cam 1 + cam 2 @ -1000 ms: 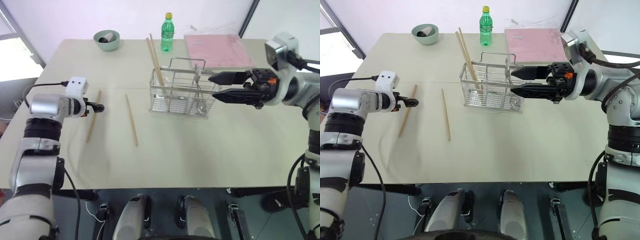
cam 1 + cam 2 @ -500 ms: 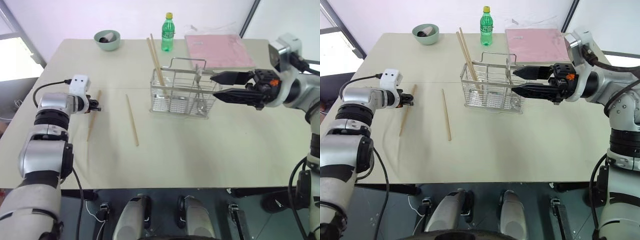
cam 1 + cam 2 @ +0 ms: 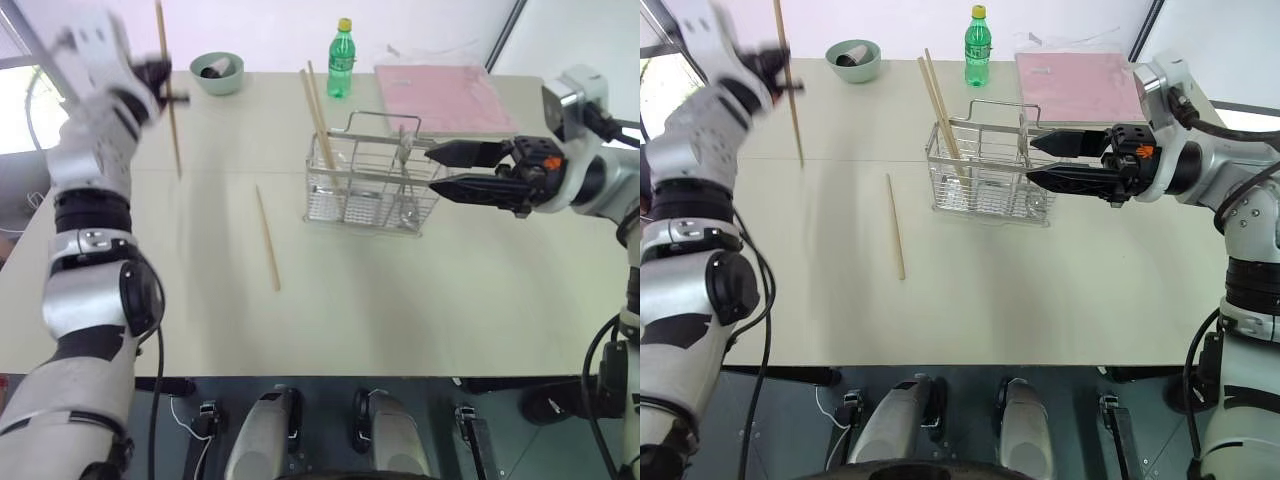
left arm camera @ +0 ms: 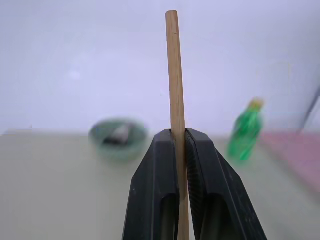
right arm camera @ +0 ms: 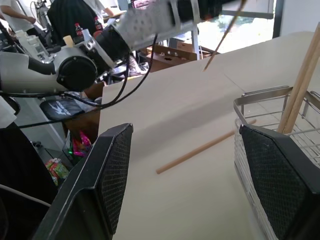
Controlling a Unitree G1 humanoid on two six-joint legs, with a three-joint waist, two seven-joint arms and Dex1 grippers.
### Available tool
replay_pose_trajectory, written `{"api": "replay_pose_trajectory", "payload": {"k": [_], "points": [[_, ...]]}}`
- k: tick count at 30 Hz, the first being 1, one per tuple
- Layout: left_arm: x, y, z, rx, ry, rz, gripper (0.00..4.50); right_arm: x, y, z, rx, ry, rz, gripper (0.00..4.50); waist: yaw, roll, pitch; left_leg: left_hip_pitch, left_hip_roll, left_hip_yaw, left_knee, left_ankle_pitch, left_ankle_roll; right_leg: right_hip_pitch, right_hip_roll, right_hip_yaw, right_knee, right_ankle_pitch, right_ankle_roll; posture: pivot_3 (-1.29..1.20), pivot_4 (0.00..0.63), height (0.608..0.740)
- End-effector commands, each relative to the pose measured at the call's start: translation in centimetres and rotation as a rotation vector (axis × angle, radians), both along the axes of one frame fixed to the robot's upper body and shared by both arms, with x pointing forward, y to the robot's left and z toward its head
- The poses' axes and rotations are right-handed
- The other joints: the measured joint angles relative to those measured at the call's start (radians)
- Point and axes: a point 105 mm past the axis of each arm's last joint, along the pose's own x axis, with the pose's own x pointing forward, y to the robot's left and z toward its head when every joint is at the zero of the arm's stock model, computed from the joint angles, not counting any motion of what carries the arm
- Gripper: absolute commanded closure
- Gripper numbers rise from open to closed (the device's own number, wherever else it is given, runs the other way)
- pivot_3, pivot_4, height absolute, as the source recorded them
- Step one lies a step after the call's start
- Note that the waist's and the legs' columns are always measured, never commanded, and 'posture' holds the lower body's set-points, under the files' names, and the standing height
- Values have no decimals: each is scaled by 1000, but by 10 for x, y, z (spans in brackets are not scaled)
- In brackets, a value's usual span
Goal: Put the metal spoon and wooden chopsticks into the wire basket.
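We see our left hand [image 4: 179,150] raised high over the counter's [image 3: 420,300] far left corner, its two black fingers [image 4: 157,185] clamped on one of the wooden chopsticks [image 3: 167,90]. That stick stands nearly upright in the grip, its lower end hanging clear above the counter surface and its upper end rising past the fingertips.

A second chopstick [image 3: 266,238] lies flat on the counter, left of the wire basket [image 3: 365,185] and apart from it, running roughly from the far side toward the near edge. Two more chopsticks [image 3: 318,115] already stand in the basket's left compartment, leaning toward the far left so that their tops stick out well above the rim.

The basket sits near the middle of the counter, somewhat toward the far edge, with its loop handle raised. The metal spoon [image 3: 408,185] appears to stand upright in the basket's right end, though the mesh makes it hard to read.

Our right hand [image 3: 450,172] hovers level at the basket's right end, pointing left, its fingers spread wide and gripping nothing.

Along the far edge we see a pale green bowl [image 3: 219,73], a green bottle [image 3: 341,60] with a yellow cap, and a pink pad [image 3: 445,98] toward the far right corner.
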Motion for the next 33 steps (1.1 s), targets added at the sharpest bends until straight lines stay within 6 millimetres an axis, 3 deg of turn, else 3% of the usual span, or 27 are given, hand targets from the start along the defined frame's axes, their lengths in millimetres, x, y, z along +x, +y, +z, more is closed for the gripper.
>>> {"api": "replay_pose_trajectory", "payload": {"k": [1,3,9,20,26,29,33], "points": [[-35,-42,56,-49,-207,-158,4427,-4,-6,12,15,-54,-29,986,1,0,0,-1,-1,0,1,1,2,0,0,0,0,1,2,0,150,686],[-36,-64,56,-29,-222,-194,4427,-4,-6,13,16,-55,-36,986,0,0,0,0,-2,0,2,1,3,1,-1,0,-1,2,3,0,150,686],[-22,-102,43,-50,-191,-247,4427,-5,-9,14,31,-57,-73,986,0,0,0,5,-2,1,1,2,5,6,0,0,0,2,3,0,150,686],[-5,-165,-12,36,-120,-321,4427,-9,-15,12,53,-51,-135,986,9,0,0,4,-2,2,2,0,10,6,0,0,0,3,3,0,150,686],[-3,-181,-50,119,-83,-320,4427,-8,-17,13,71,-53,-156,986,19,0,0,5,-2,2,2,0,10,6,0,1,0,3,3,0,150,686],[-3,-182,-62,82,-43,-341,3391,-7,-16,13,76,-53,-162,986,24,0,0,4,-2,1,2,0,11,6,0,1,0,3,3,0,150,686],[-10,-181,-61,27,-35,-359,1429,-4,-15,13,84,-48,-170,986,27,0,0,3,-2,1,3,-1,11,5,-1,1,0,3,3,0,150,686]]}}
